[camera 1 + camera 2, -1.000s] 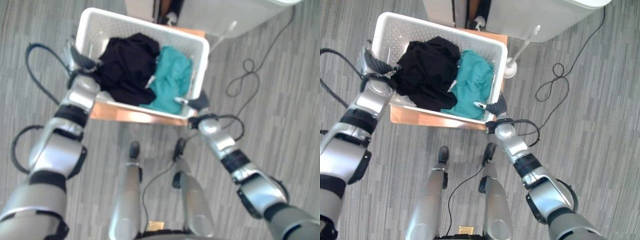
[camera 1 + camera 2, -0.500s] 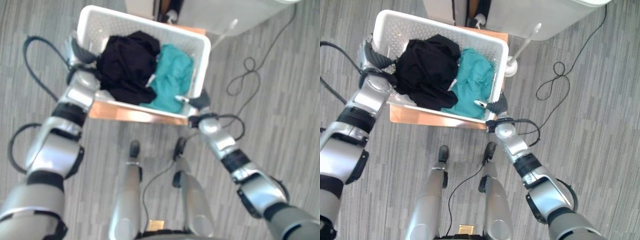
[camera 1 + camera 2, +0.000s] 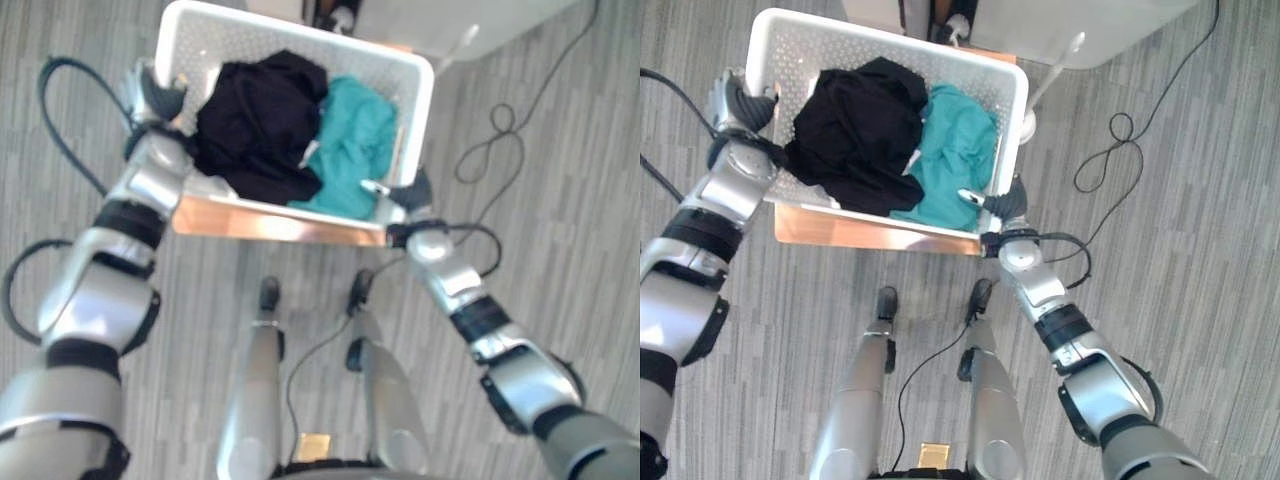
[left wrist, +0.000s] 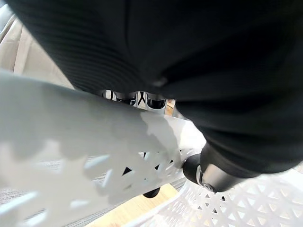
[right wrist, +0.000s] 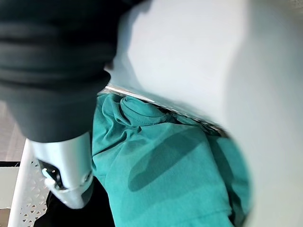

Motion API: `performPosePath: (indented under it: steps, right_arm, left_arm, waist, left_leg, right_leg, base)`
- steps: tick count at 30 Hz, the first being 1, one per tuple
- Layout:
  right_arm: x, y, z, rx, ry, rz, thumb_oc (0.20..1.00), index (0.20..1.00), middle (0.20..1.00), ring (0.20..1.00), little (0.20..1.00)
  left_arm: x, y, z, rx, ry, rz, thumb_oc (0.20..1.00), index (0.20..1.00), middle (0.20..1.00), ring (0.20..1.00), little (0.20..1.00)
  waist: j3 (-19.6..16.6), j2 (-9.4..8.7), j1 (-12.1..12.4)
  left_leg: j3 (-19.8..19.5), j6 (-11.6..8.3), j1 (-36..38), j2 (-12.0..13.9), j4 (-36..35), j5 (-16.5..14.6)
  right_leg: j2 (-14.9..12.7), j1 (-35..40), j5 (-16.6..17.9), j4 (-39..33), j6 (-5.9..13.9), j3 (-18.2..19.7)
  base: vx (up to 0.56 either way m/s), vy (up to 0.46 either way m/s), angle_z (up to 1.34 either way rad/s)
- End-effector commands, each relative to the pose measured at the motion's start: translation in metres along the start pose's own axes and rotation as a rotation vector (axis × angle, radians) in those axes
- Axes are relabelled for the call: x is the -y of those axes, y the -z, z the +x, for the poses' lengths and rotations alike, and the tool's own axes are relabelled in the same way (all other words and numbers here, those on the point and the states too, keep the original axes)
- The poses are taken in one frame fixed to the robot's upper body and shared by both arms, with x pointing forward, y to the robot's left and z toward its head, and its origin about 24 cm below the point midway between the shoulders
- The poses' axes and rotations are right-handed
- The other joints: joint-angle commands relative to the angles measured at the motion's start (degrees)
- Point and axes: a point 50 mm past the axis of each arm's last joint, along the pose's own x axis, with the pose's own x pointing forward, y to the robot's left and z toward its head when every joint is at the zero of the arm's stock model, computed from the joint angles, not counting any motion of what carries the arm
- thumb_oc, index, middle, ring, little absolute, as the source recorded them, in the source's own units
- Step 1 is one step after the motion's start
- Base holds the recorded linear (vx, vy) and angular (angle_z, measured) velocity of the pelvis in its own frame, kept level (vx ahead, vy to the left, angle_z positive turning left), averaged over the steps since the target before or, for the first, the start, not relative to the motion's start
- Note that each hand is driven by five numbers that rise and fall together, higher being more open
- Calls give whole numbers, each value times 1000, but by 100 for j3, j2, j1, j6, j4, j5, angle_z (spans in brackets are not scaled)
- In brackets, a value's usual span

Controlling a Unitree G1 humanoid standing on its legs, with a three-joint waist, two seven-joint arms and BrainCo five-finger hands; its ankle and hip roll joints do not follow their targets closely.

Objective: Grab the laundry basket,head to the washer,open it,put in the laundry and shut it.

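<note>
two hands are on the white basket (image 3: 1015,110), one at each short end. the left hand (image 3: 735,105) is at the left end and the right hand (image 3: 1002,207) is at the right end, so the basket lies long-ways between them, straight out in front of the robot. both hands are just as near, and it looks like the coming move needs both of them together.

the left wrist view shows the left hand's fingers (image 4: 137,98) hooked over the basket rim with the thumb (image 4: 208,174) inside, so this hand is gripping the rim. the right wrist view shows the right hand's thumb (image 5: 66,175) hanging inside over the clothes, but its fingers are out of sight, so i cannot tell if that hand is gripping.

the basket is hard white plastic with lots of little holes in its walls and a smooth thick rim. it sits over a flat wooden board (image 3: 870,232) that is brown and shiny. inside are soft, crumpled clothes: a black cloth (image 3: 855,125) on the left and a teal cloth (image 3: 955,155) on the right. they touch in the middle and look floppy and light.

a big white machine (image 3: 1080,25) stands just past the basket, likely the washer. the floor (image 3: 1200,250) is grey with thin stripes.

i think the step now is grabbing and lifting the basket. the rest of the job is not yet done.
</note>
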Motion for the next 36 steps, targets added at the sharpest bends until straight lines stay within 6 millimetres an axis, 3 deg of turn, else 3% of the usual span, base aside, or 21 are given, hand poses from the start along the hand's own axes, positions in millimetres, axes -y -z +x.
performPosePath:
  steps: [1, 2, 3, 4, 6, 14, 24, 29, 36]
  right_arm:
    - [1, -30, 1, 125, -27, 42, 1000, 1000, 1000, 1000, 1000]
    - [2, -31, 1, 130, -29, 43, 950, 950, 950, 950, 950]
    - [2, -32, 2, 134, -28, 41, 774, 774, 774, 774, 774]
    - [3, -33, 3, 136, -26, 38, 548, 548, 548, 548, 548]
    - [6, -36, 4, 143, -18, 35, 213, 213, 213, 213, 213]
    - [15, -49, 5, 192, 14, 41, 200, 200, 200, 200, 200]
    - [29, -48, 1, 200, 53, 19, 200, 200, 200, 200, 200]
    - [37, -43, -3, 187, 56, 2, 200, 200, 200, 200, 200]
    - [58, -25, -16, 136, 68, -24, 200, 200, 200, 200, 200]
  left_arm:
    - [1, -57, 2, 177, 25, -36, 200, 200, 200, 200, 200]
    - [1, -56, 2, 176, 22, -33, 200, 200, 200, 200, 200]
    - [1, -56, 2, 177, 23, -30, 200, 200, 200, 200, 200]
    - [1, -57, 2, 178, 25, -29, 200, 200, 200, 200, 200]
    - [1, -57, 2, 181, 28, -27, 200, 200, 200, 200, 200]
    - [-3, -51, 2, 176, 4, -27, 200, 200, 200, 200, 200]
    - [-3, -46, -4, 207, 6, -38, 200, 200, 200, 200, 200]
    - [-3, -40, -8, 231, 21, -23, 200, 200, 200, 200, 200]
    - [-1, -17, -21, 242, 67, -84, 200, 200, 200, 200, 200]
  waist:
    - [164, 304, 98]
    - [174, 298, 94]
    - [174, 297, 91]
    - [183, 293, 94]
    - [198, 296, 99]
    - [236, 257, 93]
    - [164, 224, 71]
    - [109, 209, 94]
    - [-86, 195, 151]
  left_leg:
    - [81, 216, 427, -12, -1534, 854]
    - [85, 211, 399, -7, -1528, 861]
    - [88, 206, 375, -5, -1528, 868]
    - [84, 204, 348, -6, -1529, 874]
    - [87, 199, 304, -3, -1513, 875]
    - [100, 208, 155, 7, -1393, 814]
    - [109, 198, 256, 15, -1403, 778]
    - [115, 203, 385, 22, -1410, 737]
    - [112, 215, 668, 21, -1441, 667]
  right_leg:
    - [-107, 318, -1084, 809, 465, 281]
    - [-103, 294, -1075, 812, 466, 279]
    - [-99, 275, -1070, 808, 466, 275]
    - [-94, 253, -1065, 805, 466, 267]
    - [-96, 205, -1057, 816, 469, 263]
    - [-86, 62, -1028, 855, 480, 285]
    - [-85, 164, -1022, 832, 497, 293]
    - [-98, 294, -1036, 816, 506, 291]
    - [-126, 592, -1065, 802, 514, 249]
  base:
    - [0, 0, 0]
    - [0, 0, 0]
    - [0, 0, 0]
    - [0, 0, 0]
    - [0, 0, 0]
    - [-3, 4, -1]
    - [0, 0, 0]
    - [0, 0, 0]
    - [12, -8, -2]
